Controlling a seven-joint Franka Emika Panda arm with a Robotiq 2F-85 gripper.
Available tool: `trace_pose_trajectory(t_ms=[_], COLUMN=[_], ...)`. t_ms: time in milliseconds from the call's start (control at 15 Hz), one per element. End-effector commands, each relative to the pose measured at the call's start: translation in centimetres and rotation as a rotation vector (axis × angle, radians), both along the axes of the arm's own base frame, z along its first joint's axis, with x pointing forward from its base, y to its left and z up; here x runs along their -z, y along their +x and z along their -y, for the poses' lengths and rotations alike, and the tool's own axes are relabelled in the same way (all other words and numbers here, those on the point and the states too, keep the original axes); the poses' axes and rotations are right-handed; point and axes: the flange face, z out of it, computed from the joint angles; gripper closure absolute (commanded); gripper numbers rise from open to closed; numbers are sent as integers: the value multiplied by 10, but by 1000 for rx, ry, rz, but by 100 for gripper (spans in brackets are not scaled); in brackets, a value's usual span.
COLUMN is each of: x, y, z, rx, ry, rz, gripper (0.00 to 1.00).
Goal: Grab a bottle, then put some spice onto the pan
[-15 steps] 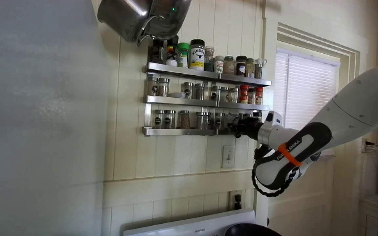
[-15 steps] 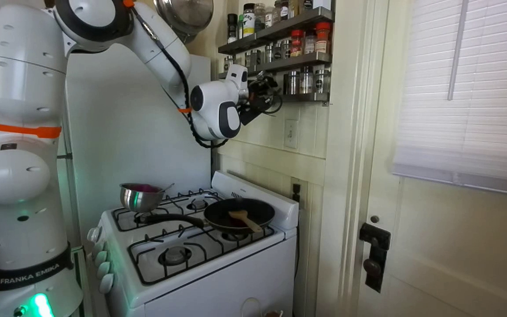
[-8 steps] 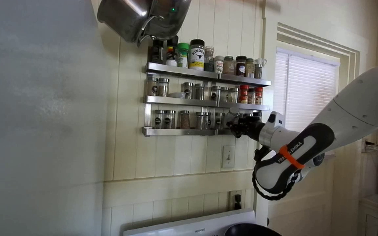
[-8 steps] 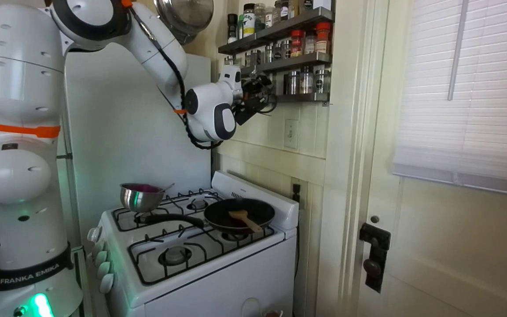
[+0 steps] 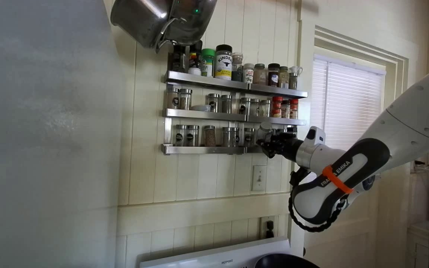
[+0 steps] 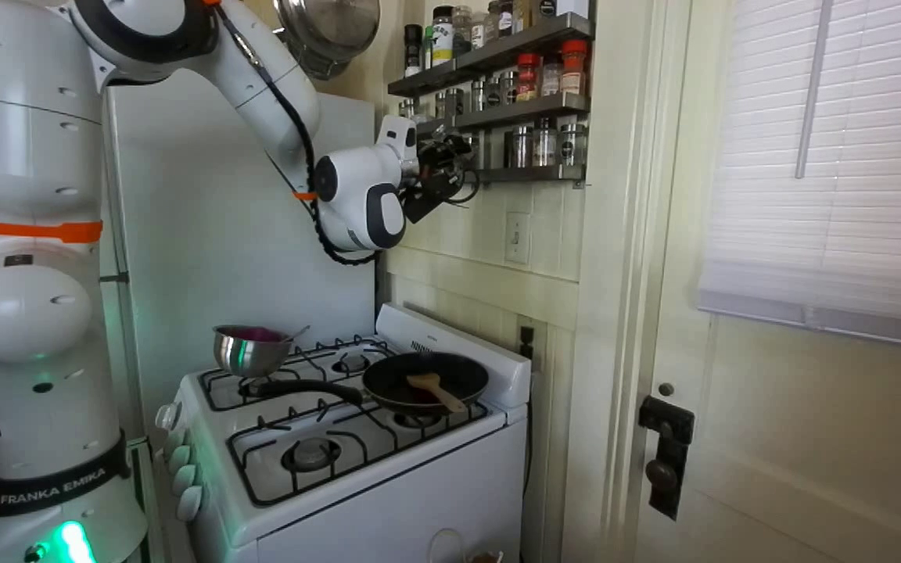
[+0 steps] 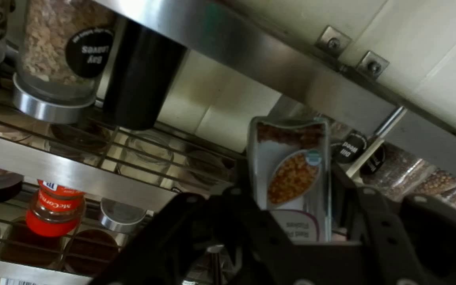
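Observation:
My gripper [image 7: 291, 178] is closed around a clear bottle [image 7: 297, 158] of red flakes, one finger on each side, in the wrist view. Its label reads upside down there. The bottle's pale upper part [image 5: 264, 129] shows just above the gripper [image 5: 268, 143] in an exterior view, slightly tilted, in front of the lowest spice shelf. The gripper [image 6: 454, 152] shows beside that shelf in an exterior view; the bottle is mostly hidden there. The black pan [image 6: 462, 374] sits on the stove, well below the gripper. Only its rim [image 5: 285, 258] shows in an exterior view.
A steel spice rack [image 5: 207, 149] with several jars is close to the gripper. A wooden spatula [image 6: 436, 391] lies in the pan. A steel pot [image 6: 247, 353] stands on the stove [image 6: 388, 485]. Steel pots [image 5: 151, 18] hang above. The fridge [image 6: 247, 203] is beside the stove.
The arm has drawn back from the shelf, and the gripper has moved left in an exterior view. The bottle moved with it and shows more clearly, its top a little higher.

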Motion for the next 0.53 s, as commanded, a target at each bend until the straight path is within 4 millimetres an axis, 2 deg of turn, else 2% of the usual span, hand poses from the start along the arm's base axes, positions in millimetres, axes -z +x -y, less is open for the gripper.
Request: trace_pose_trajectory(t_ms=[0, 467], x=[-4, 0], y=[-21, -46], z=[-5, -7], rx=[32, 191], ry=[37, 140], rz=[-9, -45], gripper=[77, 77])
